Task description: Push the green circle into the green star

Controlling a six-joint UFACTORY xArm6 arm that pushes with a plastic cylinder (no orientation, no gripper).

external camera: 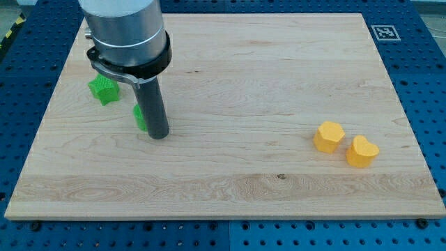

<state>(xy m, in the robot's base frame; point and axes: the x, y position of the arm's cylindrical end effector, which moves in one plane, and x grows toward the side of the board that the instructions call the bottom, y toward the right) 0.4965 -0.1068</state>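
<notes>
The green star [103,90] lies on the wooden board near the view's upper left. The green circle [139,117] sits a little to the right of and below the star, mostly hidden behind the dark rod; only its left edge shows. My tip [159,136] rests on the board right against the circle's right side. The star and the circle are apart, with a small gap of bare wood between them.
Two yellow blocks lie at the view's right: a yellow hexagonal block [328,136] and a yellow heart [362,151] just beside it. The board [244,77] lies on a blue perforated table. A printed marker [385,32] sits at the top right corner.
</notes>
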